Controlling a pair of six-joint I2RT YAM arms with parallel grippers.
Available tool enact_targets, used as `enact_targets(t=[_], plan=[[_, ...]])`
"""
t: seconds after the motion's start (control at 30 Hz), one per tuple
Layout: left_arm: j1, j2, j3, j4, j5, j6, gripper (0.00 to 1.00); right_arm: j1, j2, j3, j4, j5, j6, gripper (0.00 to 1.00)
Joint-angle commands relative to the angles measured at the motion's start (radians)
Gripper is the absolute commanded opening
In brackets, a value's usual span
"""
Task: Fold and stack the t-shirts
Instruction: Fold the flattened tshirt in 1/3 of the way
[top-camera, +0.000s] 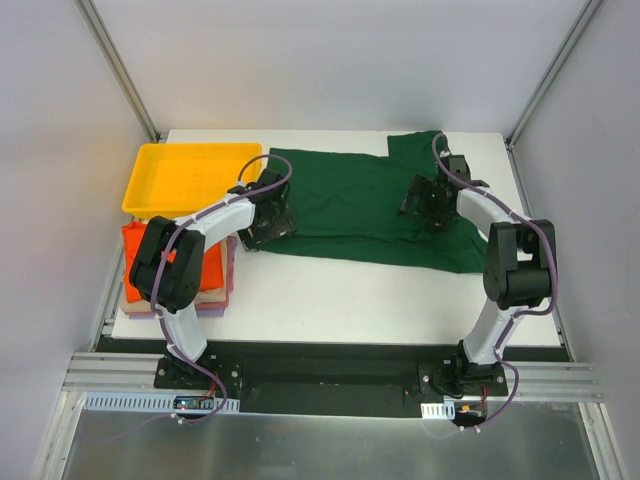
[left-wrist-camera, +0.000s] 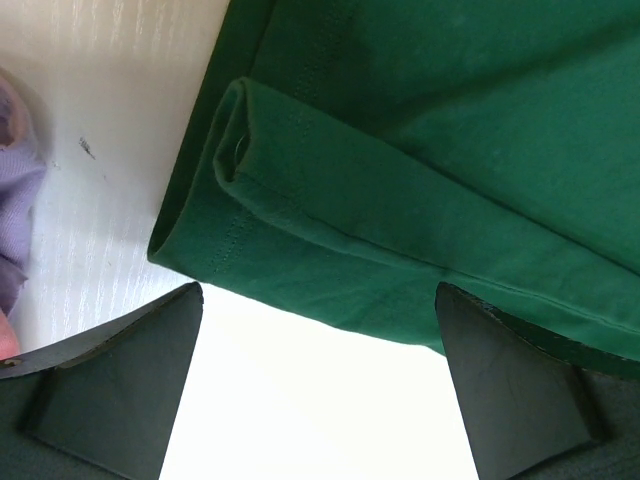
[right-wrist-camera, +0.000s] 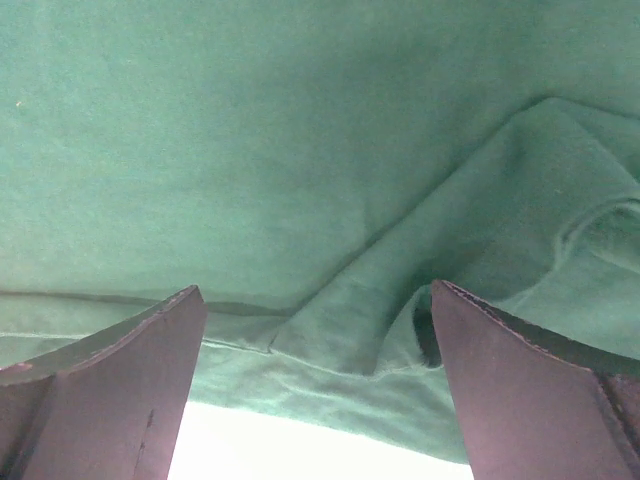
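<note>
A large dark green t-shirt (top-camera: 350, 205) lies spread across the back of the white table, part folded and rumpled at its right end. My left gripper (top-camera: 268, 226) is open at the shirt's near-left corner. In the left wrist view the rolled green hem (left-wrist-camera: 400, 210) lies just beyond the left gripper (left-wrist-camera: 318, 300), with bare table between the fingers. My right gripper (top-camera: 424, 203) is open over the shirt's right part. In the right wrist view a green fold (right-wrist-camera: 380, 300) sits between the tips of the right gripper (right-wrist-camera: 318, 295). Folded orange (top-camera: 212, 262), beige (top-camera: 210, 297) and lilac (top-camera: 140, 312) shirts are stacked at the left.
A yellow plastic tray (top-camera: 150, 180) stands at the back left, just behind the stack. A lilac cloth edge (left-wrist-camera: 15, 210) shows at the left of the left wrist view. The table's (top-camera: 350, 300) near strip is bare white between the two arms.
</note>
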Motion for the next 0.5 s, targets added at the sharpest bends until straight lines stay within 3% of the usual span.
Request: enact_targets(t=[0.0,0.23,0.47], plan=[[0.007,-0.06,-0.02,-0.005,-0.023,0.007,0.99,0.004,-0.115,-0.015,-0.069,0.09,-0.043,0.96],[0.007,-0.079,-0.04,0.0,-0.021,0.007,0.99,0.004,-0.147,-0.139,-0.066,0.092,-0.013,0.99],[0.007,-0.082,-0.039,0.003,-0.023,0.007,0.99,0.004,-0.124,-0.158,-0.063,0.089,0.015,0.92]])
